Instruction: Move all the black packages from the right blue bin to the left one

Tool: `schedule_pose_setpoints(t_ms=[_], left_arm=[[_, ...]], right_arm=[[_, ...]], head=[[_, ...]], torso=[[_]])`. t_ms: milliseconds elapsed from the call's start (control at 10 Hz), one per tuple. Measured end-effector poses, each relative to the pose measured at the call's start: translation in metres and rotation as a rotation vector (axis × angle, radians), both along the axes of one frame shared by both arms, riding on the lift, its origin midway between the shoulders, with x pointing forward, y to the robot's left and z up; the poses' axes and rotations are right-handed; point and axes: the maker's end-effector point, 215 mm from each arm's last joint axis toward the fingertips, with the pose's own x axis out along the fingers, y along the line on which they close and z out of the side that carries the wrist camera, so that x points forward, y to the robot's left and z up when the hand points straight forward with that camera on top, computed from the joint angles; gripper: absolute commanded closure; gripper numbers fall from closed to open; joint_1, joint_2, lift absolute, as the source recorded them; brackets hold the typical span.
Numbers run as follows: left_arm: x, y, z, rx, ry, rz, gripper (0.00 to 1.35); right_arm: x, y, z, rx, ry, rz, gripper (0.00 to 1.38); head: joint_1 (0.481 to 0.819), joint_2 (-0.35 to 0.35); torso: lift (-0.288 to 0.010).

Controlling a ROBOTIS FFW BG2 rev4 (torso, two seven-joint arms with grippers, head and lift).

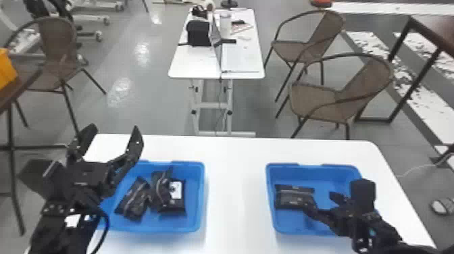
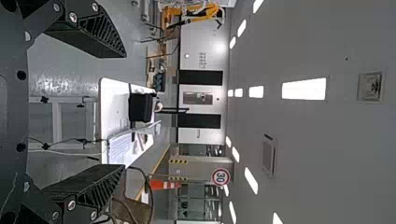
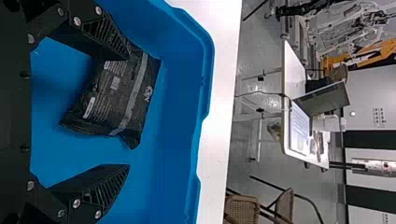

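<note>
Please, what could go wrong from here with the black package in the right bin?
One finger of the open black right gripper overlaps the shiny black plastic package; closing now might catch only an edge.

It lies near a wall of the right blue plastic bin; a finger could bump there.

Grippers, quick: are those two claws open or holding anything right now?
Left gripper: open, empty.
Right gripper: open at a black package, not closed on it.

Head view forward and down
</note>
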Motion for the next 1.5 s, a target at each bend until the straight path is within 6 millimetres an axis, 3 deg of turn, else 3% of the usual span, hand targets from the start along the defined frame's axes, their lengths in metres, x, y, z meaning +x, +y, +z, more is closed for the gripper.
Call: schedule_pose_setpoints(t_ms=[400, 700, 1200, 1300, 1400, 1500], left_arm=[[0.000, 0.002, -0.002, -0.008, -0.002, 0.008, 0.20], [0.000, 0.003, -0.002, -0.011, -0.007, 0.011, 0.20], [-0.003, 0.006, -0.004, -0.017, -0.004, 0.017, 0.20], [-0.003, 0.006, -0.004, -0.017, -0.005, 0.018, 0.20], [-0.003, 0.007, -0.004, -0.018, -0.006, 0.019, 0.20], [-0.004, 0.007, -0.004, -0.019, -0.008, 0.021, 0.20]], right_arm=[[0.012, 0.012, -0.015, -0.012, 0.031, 0.024, 0.23], [0.017, 0.024, -0.021, -0.007, 0.044, 0.030, 0.38], [0.010, 0.013, -0.031, -0.057, 0.072, -0.013, 0.38], [0.010, 0.014, -0.032, -0.059, 0.079, -0.014, 0.45], [0.012, 0.017, -0.032, -0.059, 0.086, -0.012, 0.70], [0.013, 0.019, -0.033, -0.053, 0.098, -0.014, 0.83]], head=[[0.695, -0.011], [0.695, 0.003], [0.695, -0.005], [0.695, -0.004], [0.695, -0.001], [0.695, 0.004]], torso=[[0.000], [0.000], [0.000], [0.000], [0.000], [0.000]])
